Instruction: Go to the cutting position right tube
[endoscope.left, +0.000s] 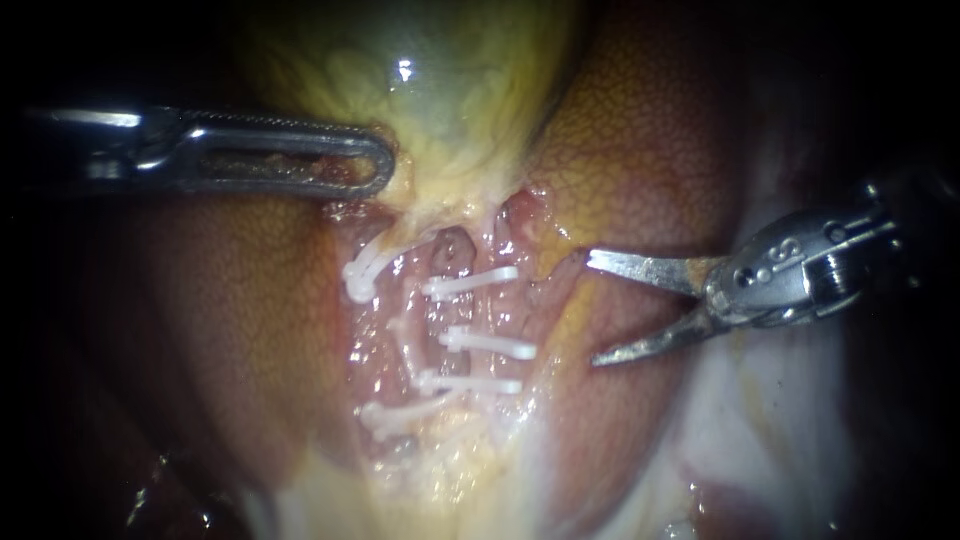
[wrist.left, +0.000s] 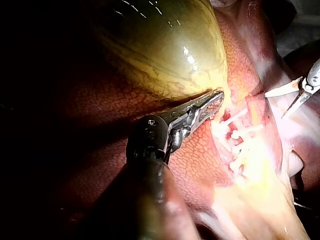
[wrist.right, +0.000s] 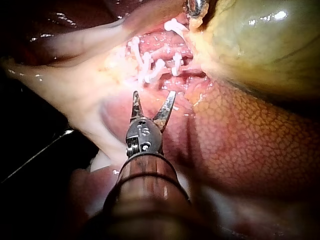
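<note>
Nearest, my right instrument comes in from the right with its two thin blades spread wide apart, gripping nothing. The tips point toward the clipped field and stop just beside it, over pale yellowish tissue. Neither blade touches a tube or a clip. In the right wrist view the open blades form a V, with the clips a little ahead of them.

Beyond the tips lies the right tube, a pink strand running down from the neck of the gallbladder. Three white clips cross it, one below another. The open blades stand level with the stretch between the uppermost and the lowest clip, apart from the tube. Other clips sit farther left on the neighbouring tissue.

Farther back, my left instrument reaches in from the left. Its long windowed jaws are clamped on the yellow lower edge of the gallbladder, which rises glossy and green-yellow behind them. The liver, mottled reddish brown, lies on both sides of the clipped field.
</note>
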